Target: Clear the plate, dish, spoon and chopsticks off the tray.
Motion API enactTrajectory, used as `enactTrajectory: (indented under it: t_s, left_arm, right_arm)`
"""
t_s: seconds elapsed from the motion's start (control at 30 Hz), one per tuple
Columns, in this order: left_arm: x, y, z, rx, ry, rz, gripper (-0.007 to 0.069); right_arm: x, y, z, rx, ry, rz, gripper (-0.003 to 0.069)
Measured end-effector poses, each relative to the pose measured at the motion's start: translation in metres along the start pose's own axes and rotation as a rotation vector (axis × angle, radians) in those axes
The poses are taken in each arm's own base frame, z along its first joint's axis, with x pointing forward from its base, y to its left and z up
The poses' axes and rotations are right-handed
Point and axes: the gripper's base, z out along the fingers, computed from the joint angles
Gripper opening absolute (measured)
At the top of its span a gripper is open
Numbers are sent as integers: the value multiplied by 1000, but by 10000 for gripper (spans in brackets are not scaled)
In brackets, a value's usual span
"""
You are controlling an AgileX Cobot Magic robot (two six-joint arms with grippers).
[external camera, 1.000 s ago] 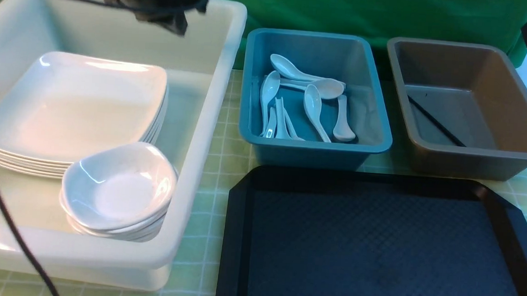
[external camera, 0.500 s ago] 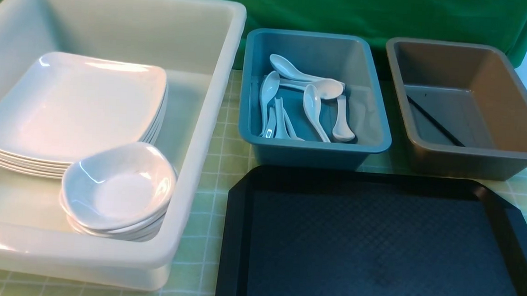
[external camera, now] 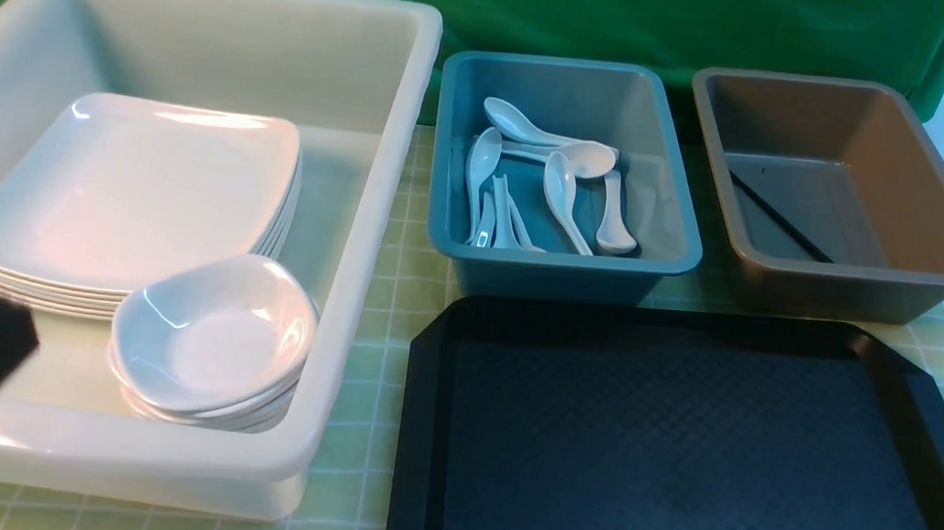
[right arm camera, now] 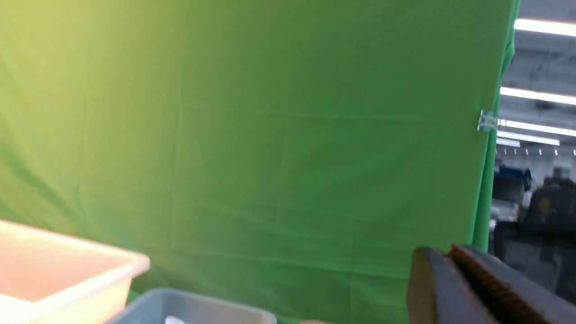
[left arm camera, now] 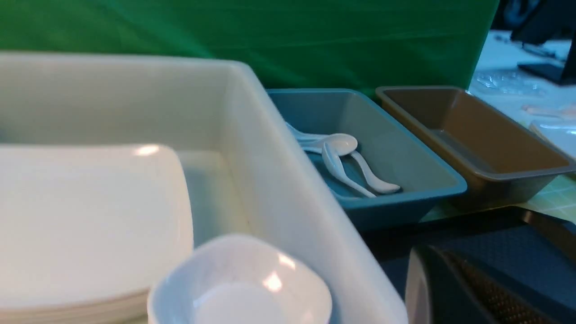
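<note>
No writing showed anywhere; the tray (external camera: 674,441) lay bare; both tools were pressed together or nearly so.

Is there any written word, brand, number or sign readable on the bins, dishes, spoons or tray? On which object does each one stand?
None: no readable text shows on the white bin, blue bin, brown bin, plates, spoons or tray.
</note>
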Motion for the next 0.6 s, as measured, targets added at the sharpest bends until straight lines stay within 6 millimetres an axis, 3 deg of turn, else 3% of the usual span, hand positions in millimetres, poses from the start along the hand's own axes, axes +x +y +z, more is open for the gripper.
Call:
enactTrajectory:
  t_s: [0.07,0.17,0.6]
  left_arm:
    - [19,3,-5,0,-14,-24,-2]
    - [30,5,-8,-2,-16,-33,-2]
    - [30,6,-8,-3,-28,-29,-2]
  right_arm:
    - [-1,0,-3,-1,-23,3,72]
    - [-3,0,-4,-2,-37,2,95]
    - [-3,0,-4,-2,-37,6,129]
